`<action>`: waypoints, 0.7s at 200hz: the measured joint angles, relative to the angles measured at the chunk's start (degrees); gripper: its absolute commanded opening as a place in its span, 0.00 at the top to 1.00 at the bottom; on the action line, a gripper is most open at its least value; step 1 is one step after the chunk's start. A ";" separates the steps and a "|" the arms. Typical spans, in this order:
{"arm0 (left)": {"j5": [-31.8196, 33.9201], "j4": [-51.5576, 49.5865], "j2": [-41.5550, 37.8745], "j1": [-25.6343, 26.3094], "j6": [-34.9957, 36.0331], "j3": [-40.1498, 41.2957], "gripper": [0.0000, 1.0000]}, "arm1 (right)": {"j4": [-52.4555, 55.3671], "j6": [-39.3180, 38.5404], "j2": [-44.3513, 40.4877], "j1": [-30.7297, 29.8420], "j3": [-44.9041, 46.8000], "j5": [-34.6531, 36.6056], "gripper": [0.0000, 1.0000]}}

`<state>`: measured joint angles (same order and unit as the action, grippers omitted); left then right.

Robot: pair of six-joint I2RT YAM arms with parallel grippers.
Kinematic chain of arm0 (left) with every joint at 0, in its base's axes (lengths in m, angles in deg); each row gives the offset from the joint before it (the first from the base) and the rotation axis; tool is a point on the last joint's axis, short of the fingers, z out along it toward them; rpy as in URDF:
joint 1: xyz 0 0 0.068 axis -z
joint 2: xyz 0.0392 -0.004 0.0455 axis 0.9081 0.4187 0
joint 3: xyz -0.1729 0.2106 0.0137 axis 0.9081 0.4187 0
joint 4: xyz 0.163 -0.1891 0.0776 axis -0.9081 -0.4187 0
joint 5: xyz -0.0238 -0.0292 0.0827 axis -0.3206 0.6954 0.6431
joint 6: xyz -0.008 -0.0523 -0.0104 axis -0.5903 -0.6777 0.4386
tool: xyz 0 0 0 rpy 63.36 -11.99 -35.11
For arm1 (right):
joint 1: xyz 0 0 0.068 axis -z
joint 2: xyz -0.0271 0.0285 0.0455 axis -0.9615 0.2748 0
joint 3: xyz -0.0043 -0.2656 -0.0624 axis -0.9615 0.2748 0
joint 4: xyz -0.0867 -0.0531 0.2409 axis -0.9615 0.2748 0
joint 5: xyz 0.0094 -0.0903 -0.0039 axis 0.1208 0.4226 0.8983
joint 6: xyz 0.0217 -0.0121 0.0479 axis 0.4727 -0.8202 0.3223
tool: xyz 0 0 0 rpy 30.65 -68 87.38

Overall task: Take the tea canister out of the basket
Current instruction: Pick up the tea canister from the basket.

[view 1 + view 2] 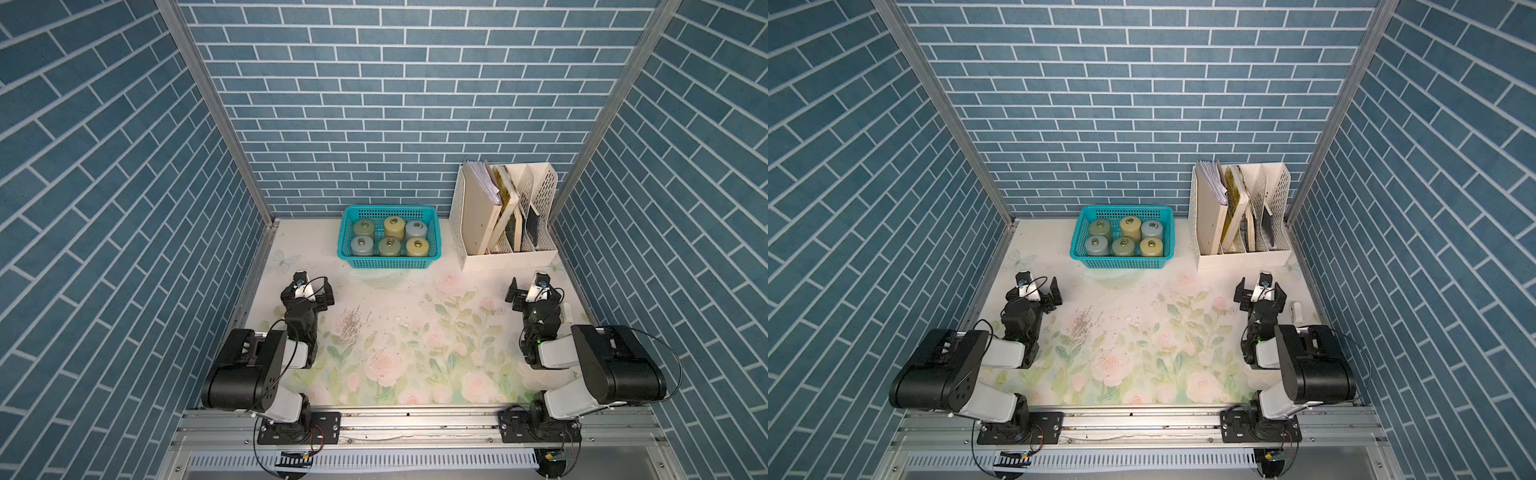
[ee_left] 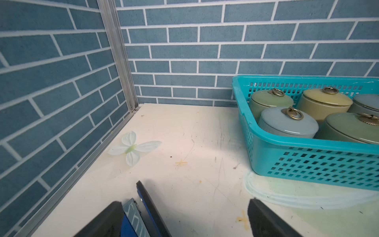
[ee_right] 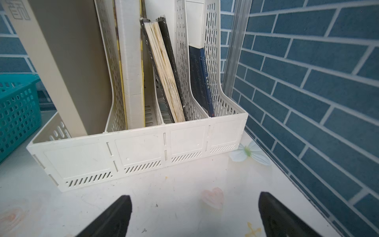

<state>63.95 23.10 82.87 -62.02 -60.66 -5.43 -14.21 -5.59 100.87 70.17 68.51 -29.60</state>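
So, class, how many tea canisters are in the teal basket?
6, in the teal basket, two rows of three: back green canister, back yellow canister, back grey canister; front grey canister, front green canister, front yellow canister. None appears hidden.

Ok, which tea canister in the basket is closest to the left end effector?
The grey-blue canister in the basket's near corner on the left arm's side; the other grey-blue one sits in the far opposite corner.
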 measured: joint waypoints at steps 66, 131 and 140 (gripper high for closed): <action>0.00 0.00 0.00 0.00 0.00 0.00 0.00 | 0.00 0.00 0.00 0.00 0.00 0.00 0.00; -0.04 -0.04 0.00 0.00 0.02 -0.04 0.00 | 0.00 0.00 0.00 0.00 0.00 0.00 0.00; -0.02 -1.05 -0.17 0.00 0.02 -0.44 0.00 | 0.20 -0.04 -0.09 -0.20 -0.04 0.11 0.00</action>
<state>63.93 22.06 82.70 -62.02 -60.64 -5.86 -14.02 -5.64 100.78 69.98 68.47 -29.49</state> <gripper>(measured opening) 1.000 0.998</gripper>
